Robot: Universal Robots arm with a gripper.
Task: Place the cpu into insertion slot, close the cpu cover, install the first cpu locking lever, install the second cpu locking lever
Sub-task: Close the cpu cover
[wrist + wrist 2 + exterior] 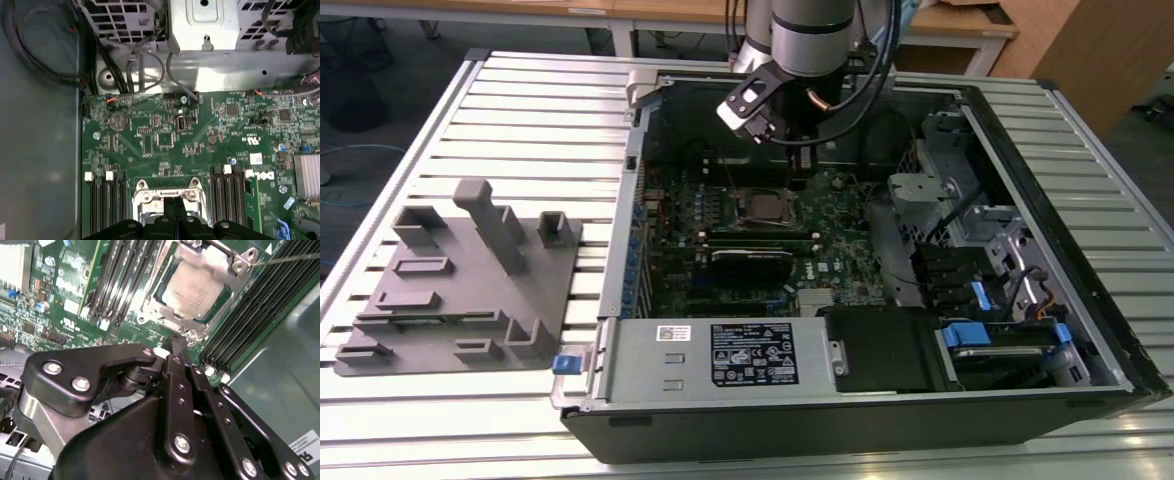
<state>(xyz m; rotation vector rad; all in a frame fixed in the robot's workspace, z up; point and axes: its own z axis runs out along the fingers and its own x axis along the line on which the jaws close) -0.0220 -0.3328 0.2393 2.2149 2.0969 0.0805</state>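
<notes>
Far off to the exterior view's left of the slot (761, 205), a grey fixture (460, 275) of blocks and pegs, lying on a slatted table (520, 110). Around the slot, a green board (834, 210) inside an open case (854, 430).

Over the slot, a gripper (177, 347) on a grey arm (817, 35): fingertips clenched together, nothing between them, aimed at the slot's rim. Contact with the rim impossible to tell. Behind the fingertips, black linkage bars studded with bolts.

Inside the slot, the cpu (192, 290), silver-grey face up, seated flat. Along one edge of the slot, part of the silvery cover (212, 257), a plate with two screws, overlapping the cpu's edge; fully down or not, impossible to tell. From that same edge, a thin wire lever (290, 260) reaching out beyond the slot, passing over long black memory slots (260, 305). More memory slots flanking the slot's opposite side.

To the exterior view's right of the slot, metal drive cages (947, 190) and blue tabs (963, 335) near the case's corner.
</notes>
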